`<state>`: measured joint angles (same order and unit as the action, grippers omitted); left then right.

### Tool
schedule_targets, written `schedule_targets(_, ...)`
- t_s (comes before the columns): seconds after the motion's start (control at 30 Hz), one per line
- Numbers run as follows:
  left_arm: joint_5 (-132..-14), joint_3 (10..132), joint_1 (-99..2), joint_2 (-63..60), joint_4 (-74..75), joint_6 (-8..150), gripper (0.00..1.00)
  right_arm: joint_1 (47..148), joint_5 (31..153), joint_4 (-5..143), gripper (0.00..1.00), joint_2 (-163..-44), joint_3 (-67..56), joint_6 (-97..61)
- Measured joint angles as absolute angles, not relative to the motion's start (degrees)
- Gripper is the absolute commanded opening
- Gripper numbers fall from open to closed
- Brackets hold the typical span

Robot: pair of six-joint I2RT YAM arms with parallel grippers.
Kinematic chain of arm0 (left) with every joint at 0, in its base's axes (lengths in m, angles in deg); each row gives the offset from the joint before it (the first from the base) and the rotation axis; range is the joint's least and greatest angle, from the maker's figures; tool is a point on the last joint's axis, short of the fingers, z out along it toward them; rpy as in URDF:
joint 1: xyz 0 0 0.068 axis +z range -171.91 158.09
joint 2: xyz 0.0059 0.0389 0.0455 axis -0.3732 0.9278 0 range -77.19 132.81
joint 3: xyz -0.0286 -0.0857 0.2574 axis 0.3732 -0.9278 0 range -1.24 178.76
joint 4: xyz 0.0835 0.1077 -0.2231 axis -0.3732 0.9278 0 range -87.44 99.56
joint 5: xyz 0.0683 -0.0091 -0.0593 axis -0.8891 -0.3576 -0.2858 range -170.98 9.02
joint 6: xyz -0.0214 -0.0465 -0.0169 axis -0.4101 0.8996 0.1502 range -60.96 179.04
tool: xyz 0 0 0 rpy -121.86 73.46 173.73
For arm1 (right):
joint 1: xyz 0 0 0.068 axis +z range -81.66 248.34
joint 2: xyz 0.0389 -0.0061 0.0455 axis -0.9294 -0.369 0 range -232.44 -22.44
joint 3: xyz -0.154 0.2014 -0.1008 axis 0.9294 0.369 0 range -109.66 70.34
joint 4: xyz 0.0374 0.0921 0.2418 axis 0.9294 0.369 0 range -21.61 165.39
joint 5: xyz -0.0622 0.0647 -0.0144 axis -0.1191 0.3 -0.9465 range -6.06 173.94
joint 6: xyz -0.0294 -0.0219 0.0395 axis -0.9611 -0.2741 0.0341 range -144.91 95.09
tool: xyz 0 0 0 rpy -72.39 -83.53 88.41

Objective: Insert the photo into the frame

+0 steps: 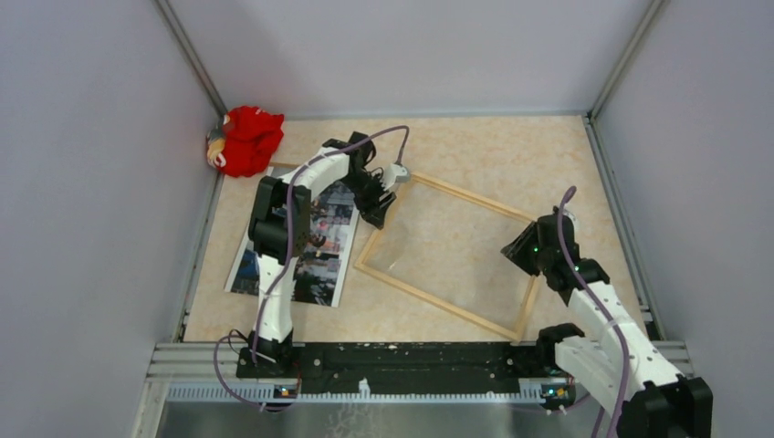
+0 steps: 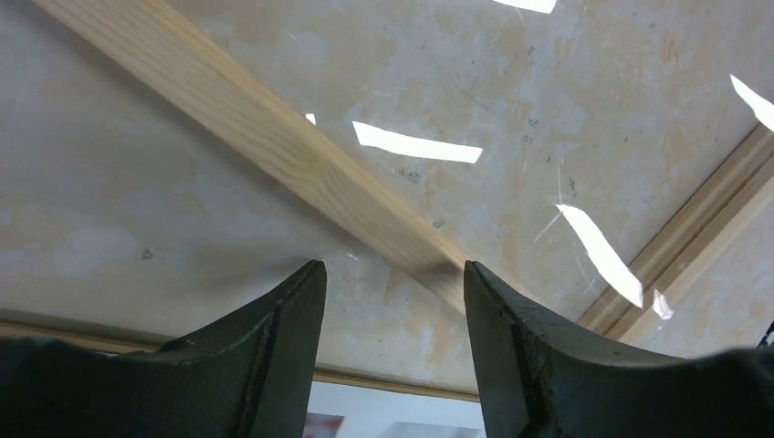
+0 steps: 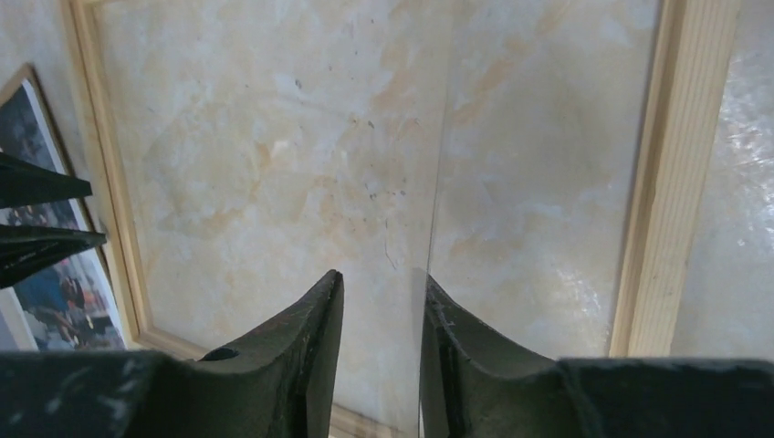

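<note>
Shows photo (image 1: 326, 260) face-up on surface (image 1: 511, 155), just left of empty frame (image 1: 438, 304). Shows left claw (image 2: 392, 269) spread over far-left rail, right claw (image 3: 383, 278) narrowly parted above pane near right rail. Leaves whole insertion undone

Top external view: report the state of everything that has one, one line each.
photo: flat, face up, outside the frame.
frame: lying flat, no photo in it.
left gripper: fingers open over a frame rail.
right gripper: fingers narrowly open over the frame.
red cloth bundle: crumpled in the far left corner.
</note>
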<state>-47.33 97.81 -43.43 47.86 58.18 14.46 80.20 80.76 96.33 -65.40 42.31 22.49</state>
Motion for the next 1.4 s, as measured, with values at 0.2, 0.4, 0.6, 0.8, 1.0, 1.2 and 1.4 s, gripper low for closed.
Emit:
schedule_targets(0.2, -48.03, 100.69, -44.04, 50.20, 57.00, 20.47, 0.57, 80.18, 85.37, 95.55, 0.08, -72.41, 38.96, 19.50)
schedule_targets(0.4, -50.46, 101.59, -44.52, 50.85, 55.38, 26.22, 0.42, 80.18, 85.74, 95.83, 0.05, -72.17, 35.18, 16.98)
schedule_targets(0.6, -51.90, 102.64, -44.63, 51.64, 54.90, 32.10, 0.20, 79.55, 87.14, 95.68, 0.01, -72.48, 33.35, 14.53)
schedule_targets(0.8, -50.72, 98.31, -43.67, 49.48, 51.38, 36.30, 0.26, 78.52, 89.67, 93.47, 0.01, -76.59, 31.90, 12.09)
schedule_targets(1.0, -48.14, 86.01, -40.96, 42.44, 48.19, 39.05, 0.41, 77.82, 93.35, 89.62, 0.00, -81.57, 30.00, 9.66)
schedule_targets(1.2, -44.16, 80.85, -40.35, 39.42, 50.16, 37.94, 0.60, 77.05, 97.70, 86.41, 0.00, -85.55, 28.56, 8.46)
schedule_targets(1.4, -41.21, 82.44, -39.19, 39.31, 53.96, 36.19, 0.64, 76.77, 104.32, 85.43, 0.00, -83.41, 27.18, 7.61)
